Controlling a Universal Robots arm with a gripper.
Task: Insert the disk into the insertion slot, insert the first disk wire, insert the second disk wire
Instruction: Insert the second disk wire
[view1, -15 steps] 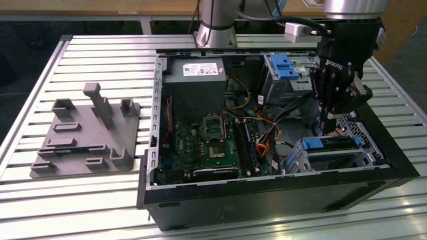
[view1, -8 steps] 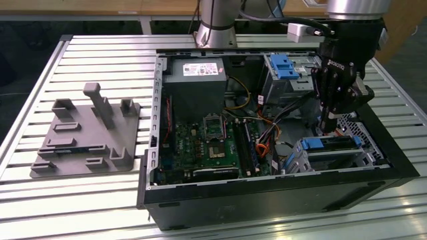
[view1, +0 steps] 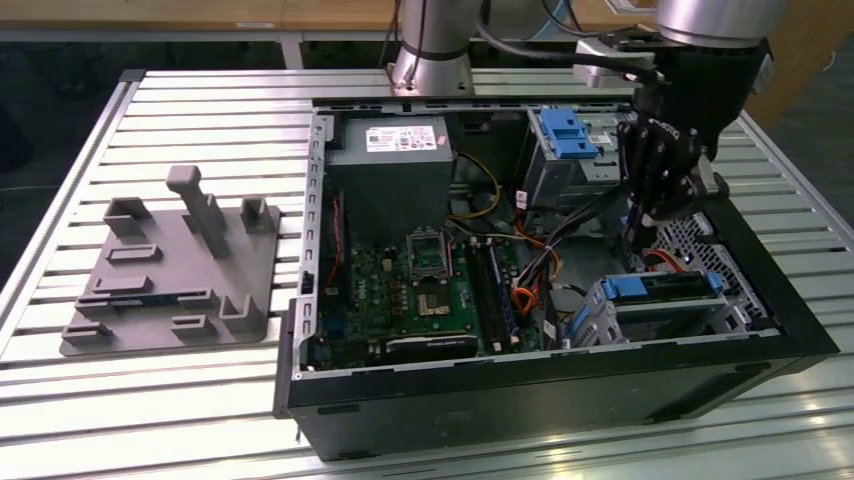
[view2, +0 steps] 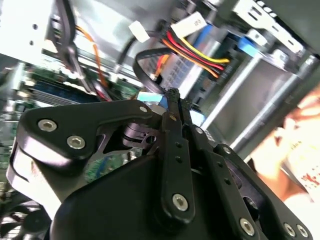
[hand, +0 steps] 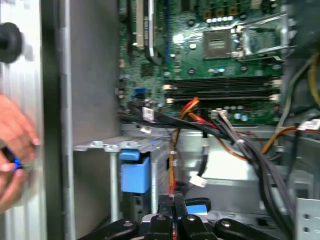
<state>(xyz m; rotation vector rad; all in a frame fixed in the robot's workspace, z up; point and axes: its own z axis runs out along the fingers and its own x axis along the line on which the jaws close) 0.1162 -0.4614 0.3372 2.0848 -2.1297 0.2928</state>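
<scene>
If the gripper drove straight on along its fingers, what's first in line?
Most likely the loose black cable loop and red-yellow wire bundle just ahead of the gripper, before the disk beyond them. Depth is hard to judge.

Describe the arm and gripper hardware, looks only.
Silver-grey tubular arm with a black wrist block and black cables beside it. Gripper is matte black: linkage plates with silver screw heads, two slim black fingers.

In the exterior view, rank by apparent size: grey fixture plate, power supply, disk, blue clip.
1. grey fixture plate
2. power supply
3. disk, seen partly, so not far ahead of the next
4. blue clip
</scene>
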